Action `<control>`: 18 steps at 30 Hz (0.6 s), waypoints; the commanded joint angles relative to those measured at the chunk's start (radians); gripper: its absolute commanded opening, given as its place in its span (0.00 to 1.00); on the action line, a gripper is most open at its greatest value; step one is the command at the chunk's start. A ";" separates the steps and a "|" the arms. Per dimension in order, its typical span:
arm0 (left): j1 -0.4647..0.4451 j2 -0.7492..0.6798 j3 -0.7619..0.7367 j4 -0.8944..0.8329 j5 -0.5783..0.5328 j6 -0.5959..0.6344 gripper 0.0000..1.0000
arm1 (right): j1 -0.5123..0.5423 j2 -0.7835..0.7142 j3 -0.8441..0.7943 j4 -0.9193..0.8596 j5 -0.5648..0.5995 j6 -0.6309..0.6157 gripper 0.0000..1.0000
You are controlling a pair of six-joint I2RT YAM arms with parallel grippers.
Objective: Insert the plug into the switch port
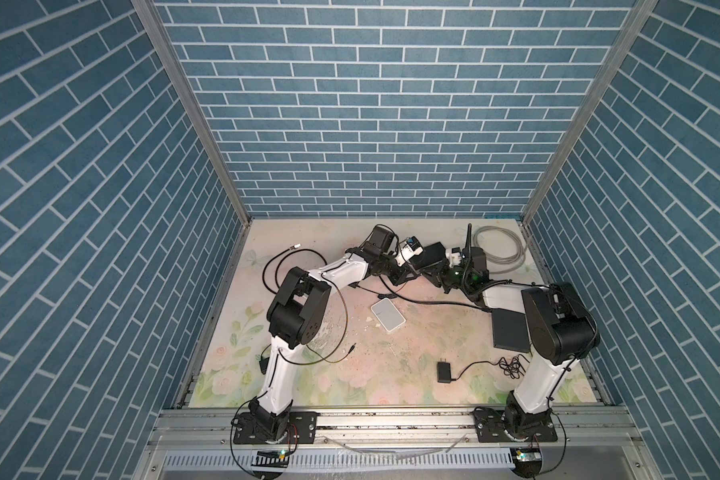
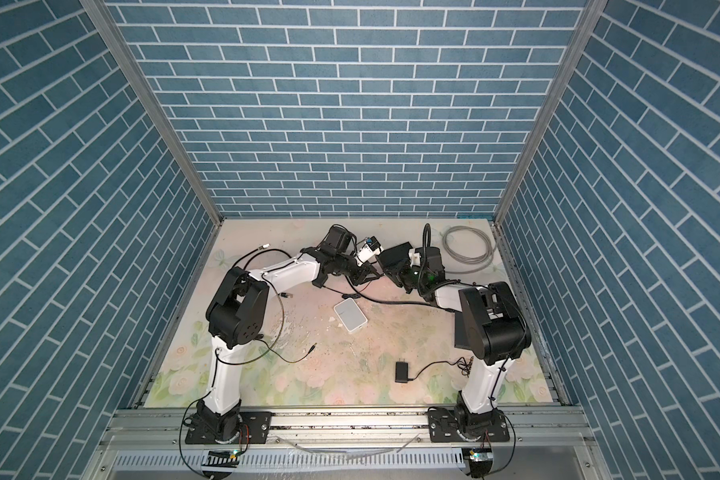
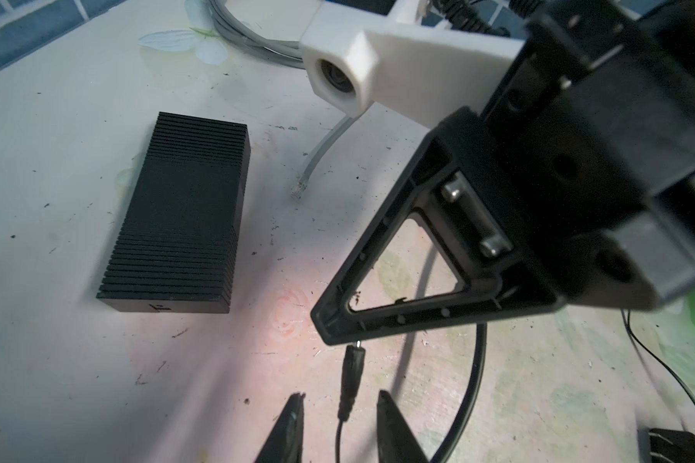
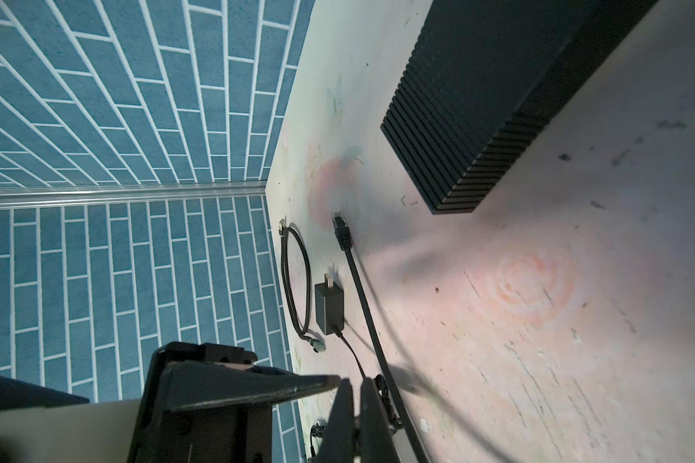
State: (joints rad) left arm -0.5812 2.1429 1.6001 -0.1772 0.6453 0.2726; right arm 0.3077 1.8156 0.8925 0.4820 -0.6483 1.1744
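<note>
Left fingers (image 3: pixel 291 429): apart, pads bare. The left gripper (image 3: pixel 340 397) straddles the plug (image 3: pixel 352 373), a black barrel plug. It stands in the gap clear of both fingers, and its thin lead runs back under the wrist.

The plug's metal pin meets the tip of the right gripper (image 3: pixel 332 332). Right fingers (image 4: pixel 374 421): together, only a sliver between them. Whether the pin is nipped there, I cannot tell.

The two grippers meet tip to tip over the desk (image 1: pixel 412 361), toward its far edge and about midway along it.

Switch (image 3: pixel 177 216): black ribbed box, flat on the desk near the grippers, nothing touching it.

- Grey connector end (image 3: pixel 298 191): loose on the desk near the switch.
- Grey cable coil (image 1: pixel 499 249): far right corner.
- White box (image 1: pixel 385 318): mid-desk.
- Flat black box (image 1: pixel 510 328): near the right edge, beside the right arm.
- Black adapter (image 1: pixel 444 371): toward the near edge.
</note>
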 commanded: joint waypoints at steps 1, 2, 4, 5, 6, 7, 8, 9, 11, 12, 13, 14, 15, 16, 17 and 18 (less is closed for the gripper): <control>-0.001 0.037 0.005 -0.006 0.037 0.028 0.32 | 0.008 -0.010 -0.021 0.030 -0.009 0.030 0.05; -0.003 0.044 0.013 -0.016 0.034 0.028 0.32 | 0.008 -0.012 -0.021 0.029 -0.010 0.030 0.05; -0.004 0.057 0.034 -0.038 0.040 0.036 0.29 | 0.009 -0.013 -0.020 0.026 -0.010 0.032 0.05; -0.004 0.060 0.041 -0.042 0.038 0.035 0.28 | 0.008 -0.013 -0.020 0.026 -0.010 0.033 0.05; -0.005 0.065 0.046 -0.045 0.040 0.037 0.25 | 0.010 -0.013 -0.018 0.025 -0.011 0.031 0.05; -0.004 0.066 0.048 -0.047 0.042 0.037 0.22 | 0.010 -0.013 -0.018 0.026 -0.011 0.031 0.05; -0.004 0.068 0.050 -0.047 0.040 0.037 0.19 | 0.011 -0.013 -0.018 0.025 -0.011 0.031 0.05; -0.004 0.067 0.049 -0.043 0.037 0.036 0.15 | 0.011 -0.013 -0.018 0.025 -0.011 0.030 0.05; -0.004 0.064 0.044 -0.031 0.036 0.033 0.11 | 0.013 -0.010 -0.018 0.024 -0.011 0.030 0.05; -0.004 0.062 0.042 -0.028 0.037 0.033 0.11 | 0.013 -0.008 -0.018 0.022 -0.010 0.031 0.05; -0.003 0.061 0.041 -0.027 0.039 0.033 0.12 | 0.014 -0.007 -0.017 0.023 -0.011 0.031 0.05; -0.004 0.060 0.041 -0.026 0.039 0.030 0.17 | 0.015 -0.004 -0.017 0.023 -0.011 0.030 0.05; -0.003 0.057 0.037 -0.020 0.038 0.027 0.23 | 0.014 -0.003 -0.017 0.022 -0.009 0.031 0.05; -0.002 0.053 0.031 -0.013 0.039 0.027 0.25 | 0.014 0.000 -0.017 0.022 -0.008 0.030 0.05; -0.002 0.049 0.025 -0.005 0.042 0.026 0.26 | 0.014 0.001 -0.015 0.022 -0.008 0.031 0.05; -0.002 0.044 0.018 0.007 0.044 0.021 0.27 | 0.014 0.002 -0.015 0.021 -0.007 0.031 0.05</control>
State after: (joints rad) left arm -0.5827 2.2005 1.6188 -0.1951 0.6731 0.2955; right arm 0.3153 1.8156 0.8925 0.4870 -0.6483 1.1748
